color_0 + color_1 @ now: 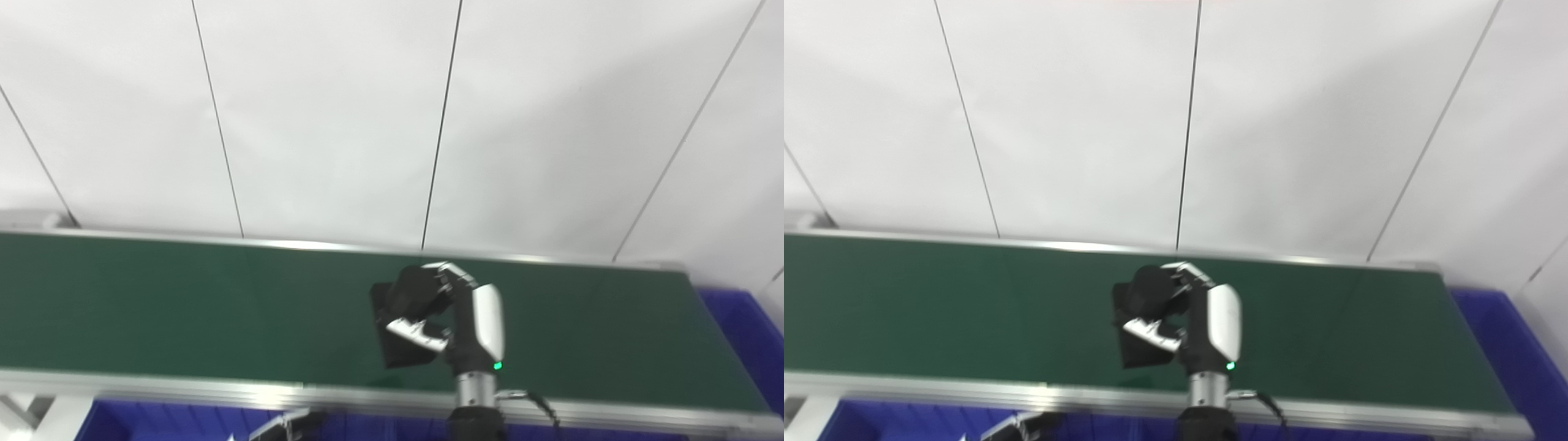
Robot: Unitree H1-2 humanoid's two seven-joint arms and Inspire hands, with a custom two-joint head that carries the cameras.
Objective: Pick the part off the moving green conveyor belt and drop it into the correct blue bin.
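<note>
The green conveyor belt (184, 306) runs across the view. My right hand (447, 312) is over the middle of the belt, its fingers (456, 274) and thumb curled around a black part (401, 354). The part is a dark flat piece whose lower corner sticks out below the thumb, and it also shows in the right eye view (1139, 352). Whether it is lifted clear of the belt I cannot tell. Only the top of my left hand (288, 424) shows at the bottom edge, below the belt's near rail.
A blue bin (744, 324) stands past the belt's right end. Another blue bin (184, 422) lies below the near rail (153, 386), where my left hand is. A white panelled wall (392, 122) rises behind the belt.
</note>
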